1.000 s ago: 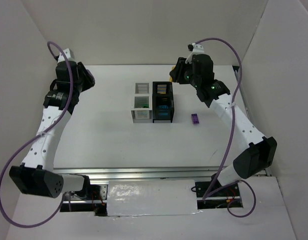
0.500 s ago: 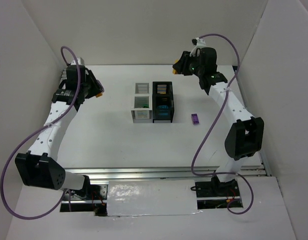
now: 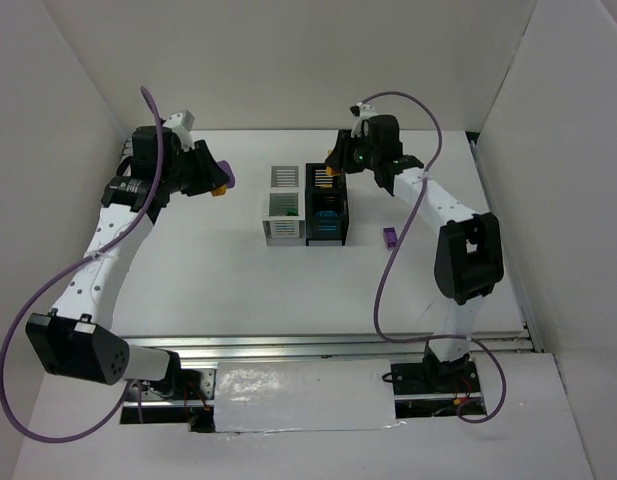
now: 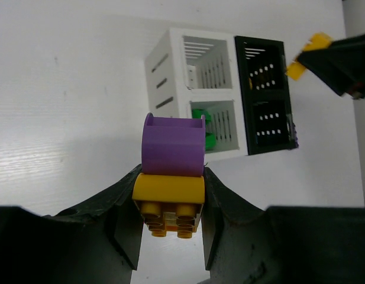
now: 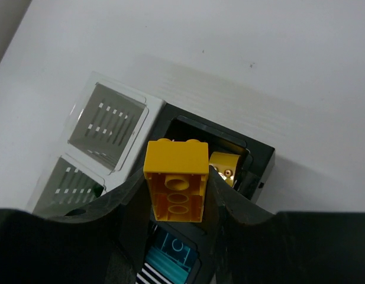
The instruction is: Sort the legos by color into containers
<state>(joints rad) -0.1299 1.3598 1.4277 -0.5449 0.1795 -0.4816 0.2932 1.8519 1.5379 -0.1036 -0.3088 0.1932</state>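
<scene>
The 2x2 block of bins (image 3: 306, 205) stands mid-table: two white on the left, two black on the right. My left gripper (image 3: 220, 178) is shut on a purple brick (image 4: 173, 145) joined to a yellow brick (image 4: 169, 198), held left of the bins. My right gripper (image 3: 335, 165) is shut on a yellow brick (image 5: 176, 180), above the far black bin (image 5: 220, 157), which holds a yellow piece (image 5: 228, 167). The near white bin holds green bricks (image 4: 201, 127). The near black bin holds a cyan brick (image 5: 173, 257). A purple brick (image 3: 389, 238) lies on the table right of the bins.
White walls enclose the table on the left, back and right. The far white bin (image 5: 106, 118) shows only its slatted floor. A metal rail (image 3: 318, 345) runs along the table's near edge.
My left gripper has swung right toward the bins with its purple and yellow bricks. My right gripper has moved left from the back right to above the far black bin.
</scene>
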